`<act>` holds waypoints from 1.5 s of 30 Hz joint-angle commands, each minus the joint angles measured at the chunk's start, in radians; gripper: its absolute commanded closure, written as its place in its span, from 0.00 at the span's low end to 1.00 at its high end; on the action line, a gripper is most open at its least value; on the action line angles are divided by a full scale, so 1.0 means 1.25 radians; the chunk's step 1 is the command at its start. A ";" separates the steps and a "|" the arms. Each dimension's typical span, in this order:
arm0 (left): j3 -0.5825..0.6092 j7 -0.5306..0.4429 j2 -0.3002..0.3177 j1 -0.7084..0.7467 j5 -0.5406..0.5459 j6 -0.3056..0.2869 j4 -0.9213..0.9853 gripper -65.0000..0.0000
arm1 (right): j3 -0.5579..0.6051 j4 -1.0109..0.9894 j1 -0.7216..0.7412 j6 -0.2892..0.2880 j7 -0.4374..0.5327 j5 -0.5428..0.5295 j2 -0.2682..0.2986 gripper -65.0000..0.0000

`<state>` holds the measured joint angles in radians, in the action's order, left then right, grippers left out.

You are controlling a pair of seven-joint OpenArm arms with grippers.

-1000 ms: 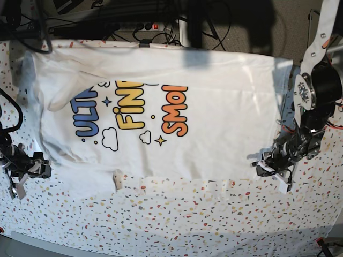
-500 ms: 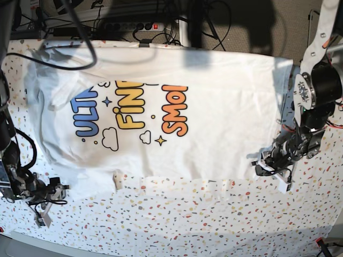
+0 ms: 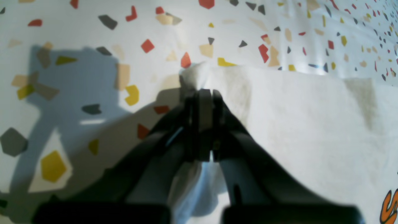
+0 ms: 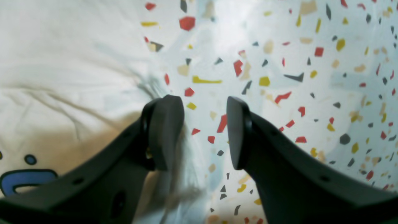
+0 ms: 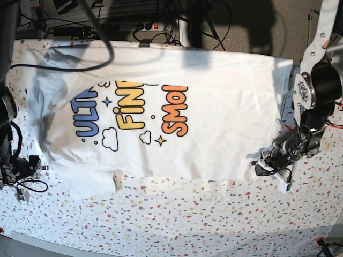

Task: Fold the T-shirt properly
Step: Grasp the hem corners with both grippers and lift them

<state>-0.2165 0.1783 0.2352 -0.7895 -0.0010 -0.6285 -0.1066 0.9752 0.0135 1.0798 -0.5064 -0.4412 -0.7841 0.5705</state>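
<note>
From the base view, I see the right gripper [image 5: 24, 179] has shifted since a moment ago: it sat higher and nearer the shirt's bottom edge then, and now it rests further out at the table's left margin, just off the cloth. The sleeve fold that earlier lay across the print's left side still lies there. The T-shirt [image 5: 214, 118] lies spread print-up across the speckled tablecloth [image 5: 187, 219], its hem side toward the left gripper [image 5: 266, 167], which has not moved and pinches the shirt's near corner.

In the left wrist view, the left gripper [image 3: 203, 93] has its jaws clenched tight on a puckered corner of the T-shirt [image 3: 295, 124], the white cloth bunching up just past the tips over the tablecloth [image 3: 93, 46].

In the right wrist view, the right gripper [image 4: 202, 130] has its jaws released, standing partly apart with the shirt's edge and tablecloth [image 4: 311, 77] between them. The T-shirt [image 4: 62, 77] lies just beside the left-hand finger [image 4: 164, 130]; I cannot tell whether they touch.
</note>
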 commanded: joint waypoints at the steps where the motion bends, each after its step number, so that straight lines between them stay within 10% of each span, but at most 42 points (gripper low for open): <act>1: 0.002 0.041 -0.002 -0.007 -0.026 -0.001 0.002 1.00 | -0.002 0.002 0.019 -0.001 0.013 -0.003 0.006 0.59; 27: 0.002 0.036 -0.002 -0.006 -0.026 -0.001 0.002 1.00 | -0.002 0.002 -0.059 0.040 0.120 0.081 -0.022 0.59; 33: 0.002 0.036 -0.002 -0.006 -0.026 -0.001 0.002 1.00 | -0.019 0.002 -0.095 -0.009 0.123 0.080 -0.025 0.59; 41: 0.002 0.031 -0.002 -0.006 -0.026 -0.001 0.002 1.00 | -0.133 0.002 -0.130 -0.014 0.125 0.090 -0.026 1.00; 45: 0.002 -0.020 -0.004 -0.006 -0.026 -0.001 0.002 1.00 | -0.206 0.002 -0.130 -0.013 0.246 0.168 -0.024 1.00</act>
<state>-0.2161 0.1204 0.2348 -0.7818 -0.0101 -0.6319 -0.1032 0.7158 0.0139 0.8909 -0.5247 -0.1261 -0.5724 0.5293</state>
